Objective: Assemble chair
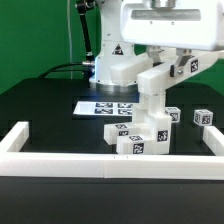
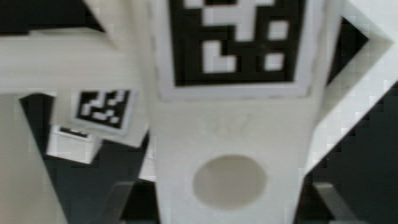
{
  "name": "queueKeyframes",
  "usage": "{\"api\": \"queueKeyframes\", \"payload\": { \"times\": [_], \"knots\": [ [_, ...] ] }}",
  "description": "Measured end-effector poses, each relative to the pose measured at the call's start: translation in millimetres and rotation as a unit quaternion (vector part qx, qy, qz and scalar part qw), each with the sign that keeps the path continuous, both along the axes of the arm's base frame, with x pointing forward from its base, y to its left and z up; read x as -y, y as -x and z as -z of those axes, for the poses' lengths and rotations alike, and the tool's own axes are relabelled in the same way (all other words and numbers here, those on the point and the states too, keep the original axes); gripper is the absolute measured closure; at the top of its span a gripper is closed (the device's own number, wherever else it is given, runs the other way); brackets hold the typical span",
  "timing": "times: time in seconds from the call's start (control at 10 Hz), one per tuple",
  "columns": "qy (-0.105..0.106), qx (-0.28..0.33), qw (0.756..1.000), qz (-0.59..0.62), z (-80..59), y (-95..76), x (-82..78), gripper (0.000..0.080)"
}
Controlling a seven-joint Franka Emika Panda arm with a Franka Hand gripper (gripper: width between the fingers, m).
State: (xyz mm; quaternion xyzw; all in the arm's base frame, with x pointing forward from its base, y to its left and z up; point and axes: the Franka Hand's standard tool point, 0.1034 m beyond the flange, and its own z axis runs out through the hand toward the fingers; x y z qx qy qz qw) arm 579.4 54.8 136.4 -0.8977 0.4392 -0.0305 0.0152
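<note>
In the exterior view my gripper [image 1: 160, 62] hangs over the right side of the table, shut on a white chair part [image 1: 172, 72] with square tags that slants up toward the exterior view's right. Its lower end reaches down to a cluster of white tagged chair parts [image 1: 140, 137] on the black table. The wrist view shows the held part [image 2: 231, 120] close up as a flat white slab with a large tag and a round recess. It fills the space between my gripper [image 2: 240, 197] fingers [image 2: 157, 198]. Another tagged white part [image 2: 98, 115] lies beyond it.
The marker board [image 1: 104, 106] lies flat behind the cluster. Two small tagged white blocks [image 1: 203, 117] [image 1: 172, 115] sit at the exterior view's right. A low white border rail [image 1: 100, 163] runs along the front and up both sides. The arm's base [image 1: 112, 60] stands at the back.
</note>
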Motion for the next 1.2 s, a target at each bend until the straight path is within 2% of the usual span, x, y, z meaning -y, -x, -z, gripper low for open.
{"api": "queueKeyframes", "payload": {
  "times": [0.3,0.8,1.1,1.2],
  "knots": [
    [0.001,0.005,1.000,-0.002,3.6,1.2,-1.6,0.0508],
    [0.004,-0.012,1.000,0.005,2.3,3.3,14.5,0.0508],
    [0.005,-0.011,1.000,0.003,5.5,3.2,11.5,0.0508],
    [0.006,-0.015,1.000,0.007,6.2,4.4,16.8,0.0508]
  ]
}}
